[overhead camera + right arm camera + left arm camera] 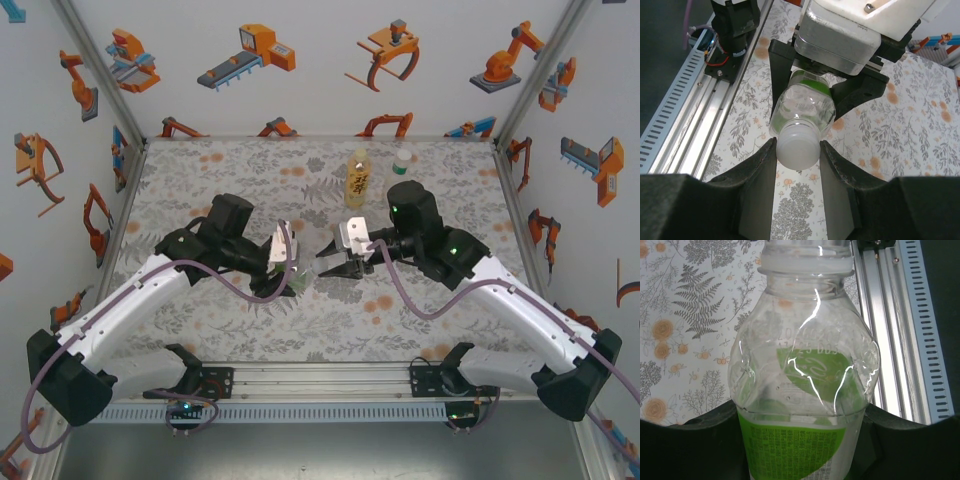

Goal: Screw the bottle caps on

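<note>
The right fingers (759, 172) are clamped on the white cap (798, 146), which sits on the neck of the clear bottle (802, 107). The left fingers (700, 445) grip that bottle's green-labelled body, holding it sideways over the table (200, 170). The yellow bottle (357, 178) stands near the far edge.

Your top camera looks down from above and behind the arm bases, taking in the whole floral tabletop (200, 170). Your left wrist camera sits very close to the clear bottle (805, 390), facing the near-edge rail (890, 315). Your right wrist camera, also close in, meets the same bottle at its white cap (797, 145), with the left tool (812, 85) just beyond.
</note>
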Robot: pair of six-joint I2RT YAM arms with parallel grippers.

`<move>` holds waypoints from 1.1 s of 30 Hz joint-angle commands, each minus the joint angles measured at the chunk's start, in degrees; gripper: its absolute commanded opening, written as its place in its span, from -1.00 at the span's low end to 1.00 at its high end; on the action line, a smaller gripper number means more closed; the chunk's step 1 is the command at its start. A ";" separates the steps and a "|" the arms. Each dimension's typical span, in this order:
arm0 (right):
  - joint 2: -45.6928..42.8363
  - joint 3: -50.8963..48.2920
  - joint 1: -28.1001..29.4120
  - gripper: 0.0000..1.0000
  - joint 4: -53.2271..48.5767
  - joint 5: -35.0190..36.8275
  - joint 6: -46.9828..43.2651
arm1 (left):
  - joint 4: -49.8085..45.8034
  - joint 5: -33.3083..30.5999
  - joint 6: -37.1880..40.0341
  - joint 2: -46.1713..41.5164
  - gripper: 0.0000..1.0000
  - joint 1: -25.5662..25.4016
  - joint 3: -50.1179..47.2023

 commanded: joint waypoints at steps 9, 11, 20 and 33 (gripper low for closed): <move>0.00 0.95 0.43 -1.00 -1.37 0.12 0.96 | 2.98 2.25 -1.13 -1.83 -1.00 -0.30 0.09; 0.20 1.02 0.41 -1.00 -1.48 1.71 2.86 | 2.62 0.87 -1.44 -1.47 -1.00 -0.28 0.43; 0.47 -3.01 0.44 -1.00 8.16 5.63 21.22 | 4.25 -0.79 -2.06 -2.23 -1.00 -0.30 -0.24; 1.89 -8.15 0.44 -1.00 17.00 25.57 68.61 | 7.18 -9.12 -4.81 -2.00 -1.00 -0.32 -1.04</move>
